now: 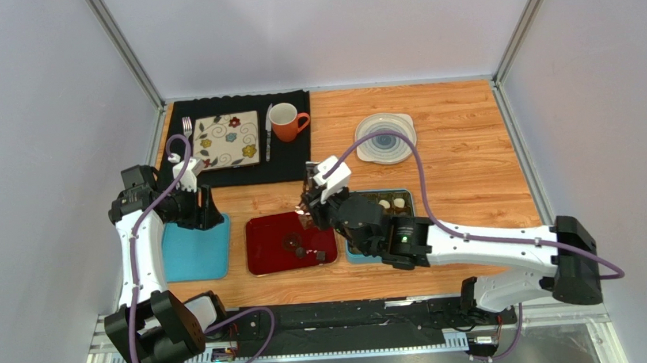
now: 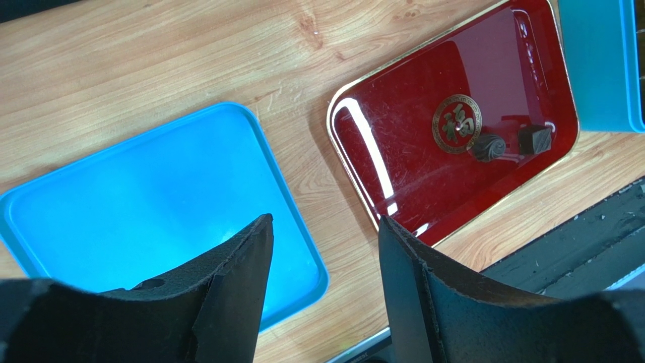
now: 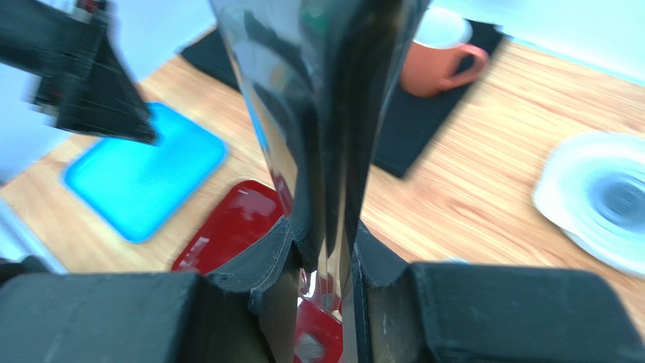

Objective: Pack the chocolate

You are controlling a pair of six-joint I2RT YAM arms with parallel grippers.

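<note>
From above, the red tray (image 1: 262,238) lies at the middle of the table's near edge. Two dark bonbons (image 1: 319,254) sit near the tray's near right corner. Just to its right is a teal box (image 1: 352,254), mostly hidden by the right arm, with pale bonbons (image 1: 392,202) showing along its far side. The right gripper (image 1: 307,210) hangs over the red tray's far right corner. The left gripper (image 1: 210,216) is above the blue tray (image 1: 194,256) toward the near left. An orange mug (image 1: 287,121) stands on a black placemat (image 1: 290,158) at the far edge.

In the left wrist view, the left gripper (image 2: 324,223) has its fingers released, with nothing between them, over the blue tray (image 2: 136,204). On the red tray (image 2: 409,151), an oval bonbon (image 2: 488,146) and a square bonbon (image 2: 534,139) lie just beside each other, next to a gold emblem (image 2: 456,125).

The right wrist view is blurred. The right gripper (image 3: 325,257) is clenched on a shiny dark strip (image 3: 325,113) that stands up from the fingers. I cannot tell what the strip is.
</note>
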